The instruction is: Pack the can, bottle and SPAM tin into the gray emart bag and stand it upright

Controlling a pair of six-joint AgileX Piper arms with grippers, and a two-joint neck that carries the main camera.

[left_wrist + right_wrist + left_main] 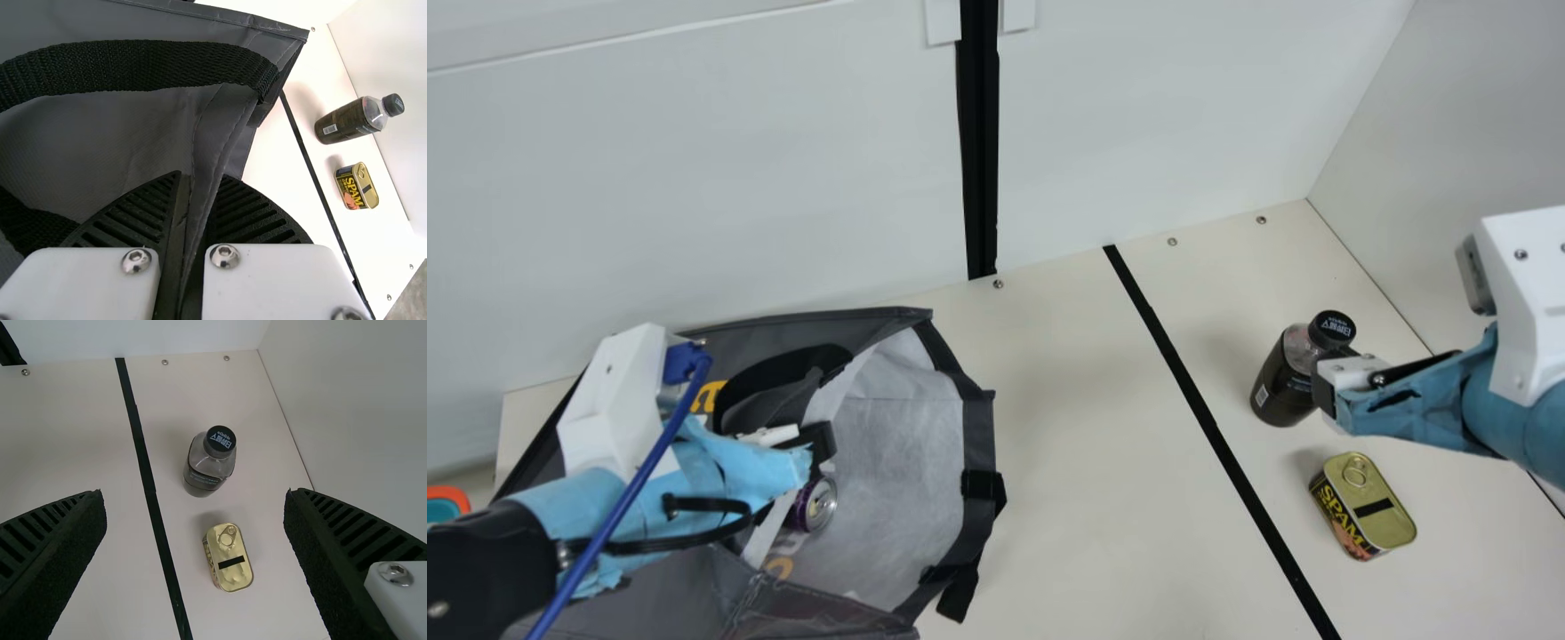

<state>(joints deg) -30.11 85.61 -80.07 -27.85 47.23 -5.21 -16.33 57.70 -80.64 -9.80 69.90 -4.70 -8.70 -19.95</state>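
Okay, gray emart bag (911,427): lower left of the main view, slumped, mouth facing centre frame.
Left gripper (199,193): pinched on a fold of bag wall; probably holding the mouth open for loading.
Can (815,504): already inside, lower left of the main view.
Bottle (1285,378): upright on the table (1094,462), right of frame, mid-height; easy to grab round the body.
SPAM tin (1371,507): lower right, lid up, near the bottle; to be packed too.
Right gripper (193,497): spread wide, empty, at right of the main view; likely opened that way to straddle the bottle.
Progress: roughly a third packed, bag still to stand up.
Next: centre on the bottle, lower, squeeze.
Risk: clipping the bottle and tipping it.
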